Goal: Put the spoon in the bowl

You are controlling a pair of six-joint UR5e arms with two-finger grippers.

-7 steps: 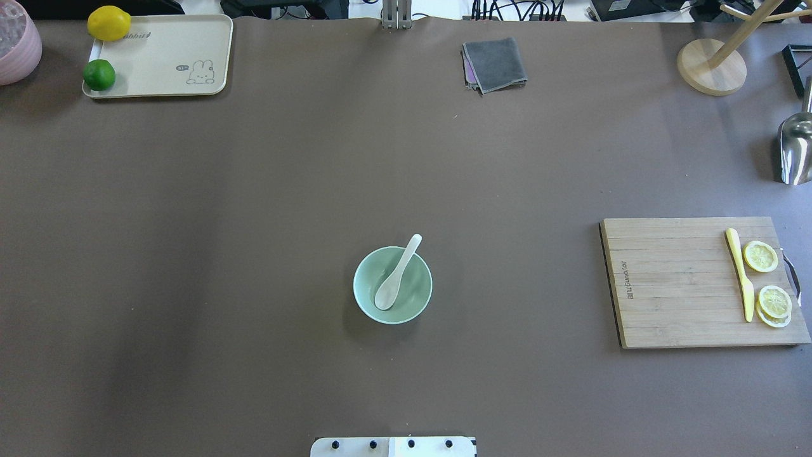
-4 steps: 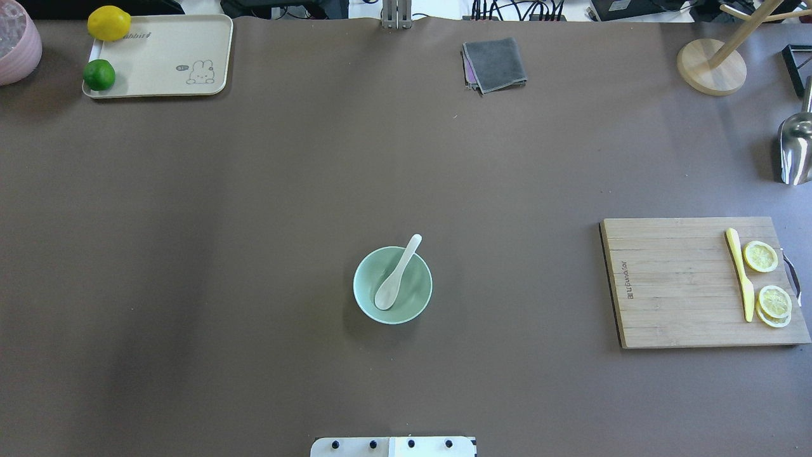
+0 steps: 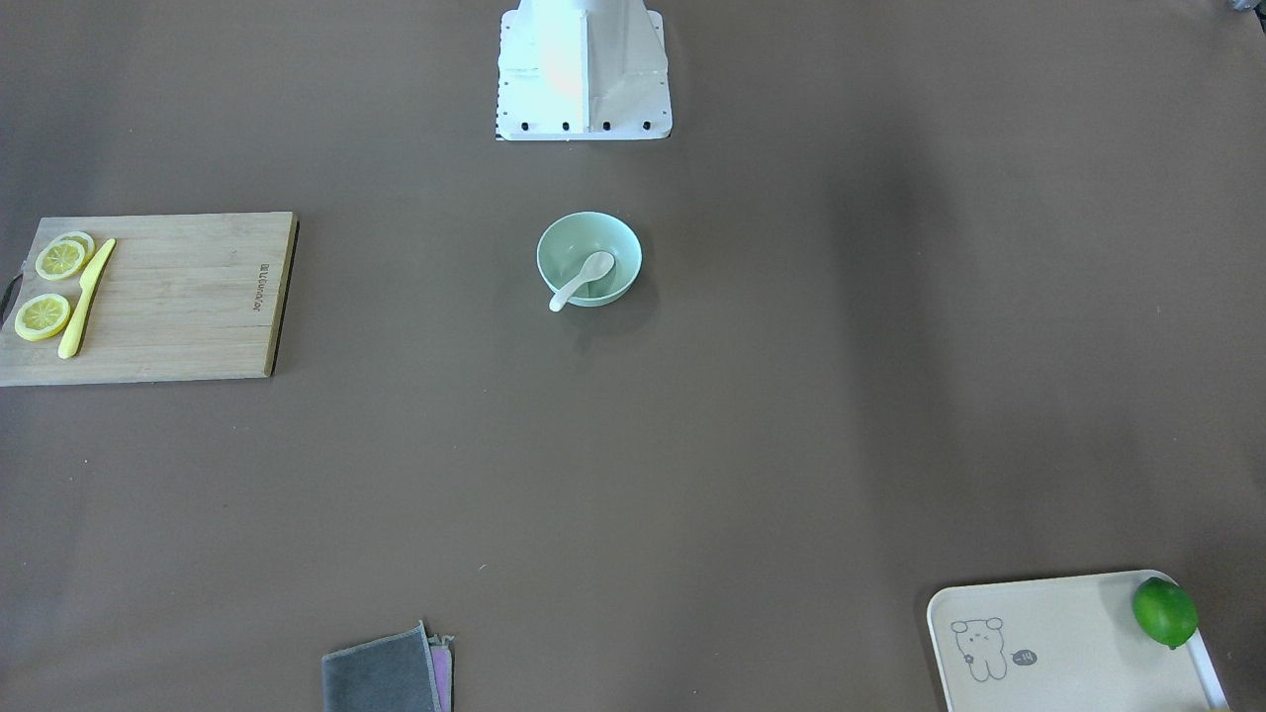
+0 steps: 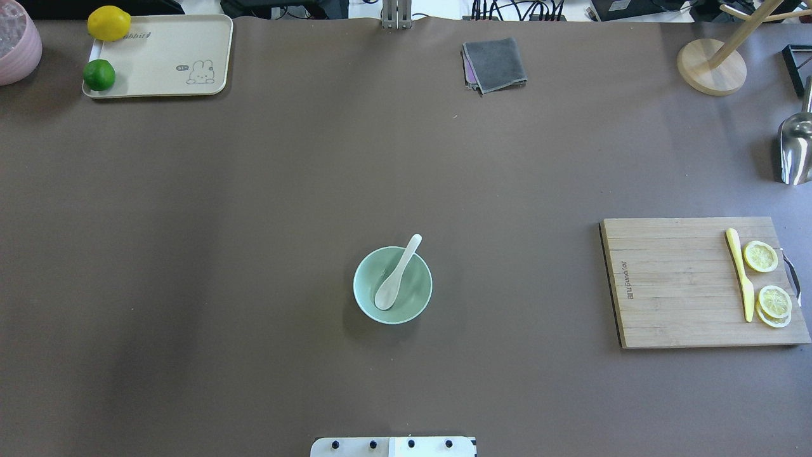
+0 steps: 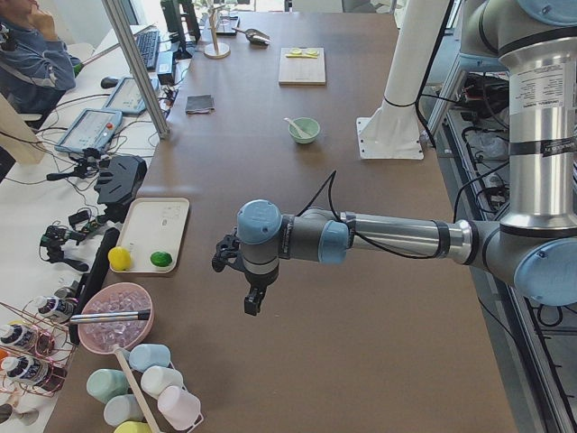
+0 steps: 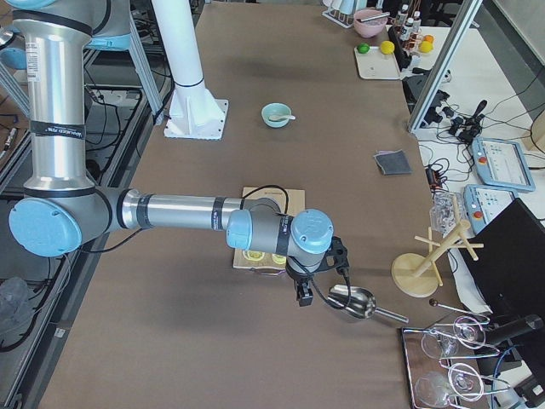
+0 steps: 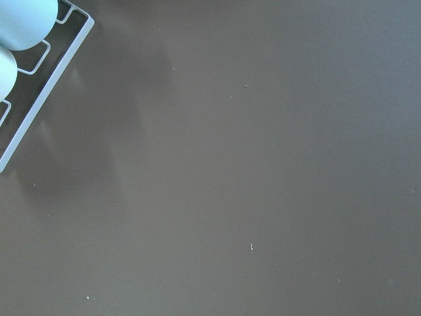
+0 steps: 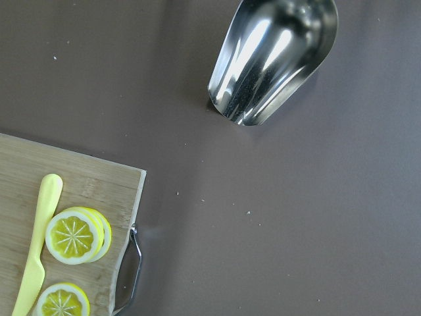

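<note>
The pale mint-green bowl stands on the brown table, in front of the robot base. The white spoon lies in it, scoop on the bowl's floor and handle leaning over the far rim. Both also show in the front-facing view, bowl and spoon. The left gripper hangs above the table's left end, far from the bowl, and I cannot tell whether it is open or shut. The right gripper hangs by the metal scoop at the right end, and I cannot tell its state either.
A wooden cutting board with a yellow knife and lemon slices lies at the right. A metal scoop, a wooden stand, a grey cloth and a cream tray with a lemon and a lime stand along the far side.
</note>
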